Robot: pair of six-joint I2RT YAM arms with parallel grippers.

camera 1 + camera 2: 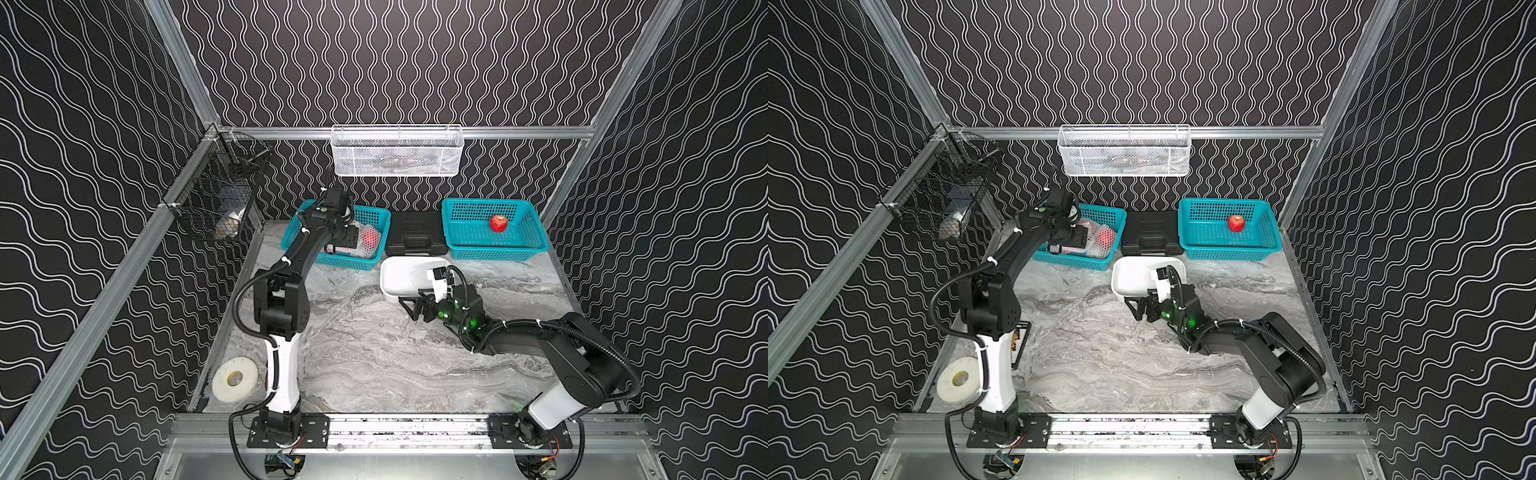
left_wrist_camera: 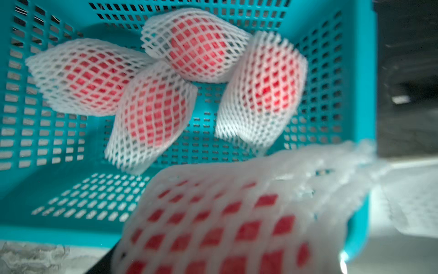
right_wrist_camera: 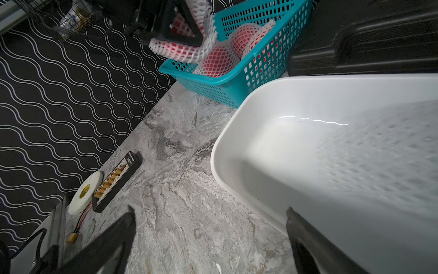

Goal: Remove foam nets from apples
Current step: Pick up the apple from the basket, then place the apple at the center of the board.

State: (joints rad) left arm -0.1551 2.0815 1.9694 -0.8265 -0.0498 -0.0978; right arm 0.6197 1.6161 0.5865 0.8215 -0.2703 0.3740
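My left gripper point(image 1: 348, 243) hangs over the near corner of the left teal basket point(image 1: 305, 214). It is shut on an apple in its foam net point(image 2: 225, 225), which fills the near part of the left wrist view and hides the fingers. Several more netted apples point(image 2: 151, 116) lie on the basket floor below. A bare red apple point(image 1: 498, 223) sits in the right teal basket point(image 1: 457, 241). An empty foam net point(image 3: 384, 151) lies in the white tub point(image 3: 213, 151). Beside the tub's near rim, my right gripper point(image 3: 208, 211) stands open over the marble table with nothing between its fingers.
A black case point(image 1: 415, 239) lies between the two teal baskets. A white wire basket point(image 1: 397, 151) hangs on the back wall and a black wire basket point(image 1: 216, 199) on the left rail. A tape roll point(image 1: 234, 379) and a connector board point(image 3: 116, 180) lie near the left arm's base.
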